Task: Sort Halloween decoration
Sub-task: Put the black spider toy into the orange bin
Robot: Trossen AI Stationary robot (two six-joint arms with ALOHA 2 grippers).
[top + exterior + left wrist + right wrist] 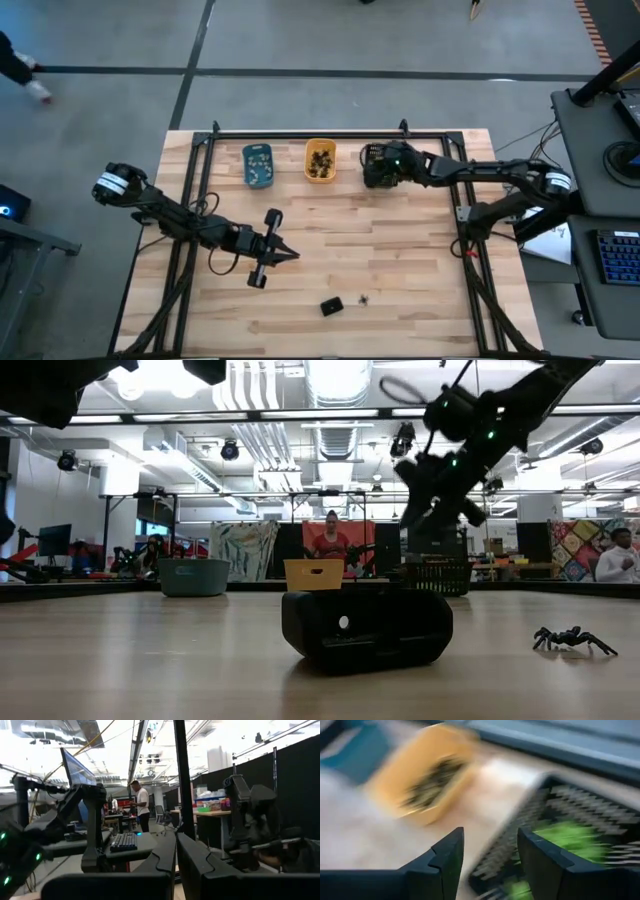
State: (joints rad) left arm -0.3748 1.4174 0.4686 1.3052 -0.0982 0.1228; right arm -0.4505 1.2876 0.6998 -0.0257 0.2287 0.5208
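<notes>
While the left gripper waits with jaws closed, well short of the orange tray, a black spider figure lies nearer still (beside a black block on the tabletop); right of that tray, the right gripper hovers, jaws open, over the black tray holding yellow-green figures.

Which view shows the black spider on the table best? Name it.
The low view: the black spider stands in sharp profile beside a black block. The high view shows only a tiny speck. Neither wrist view shows it.
</notes>
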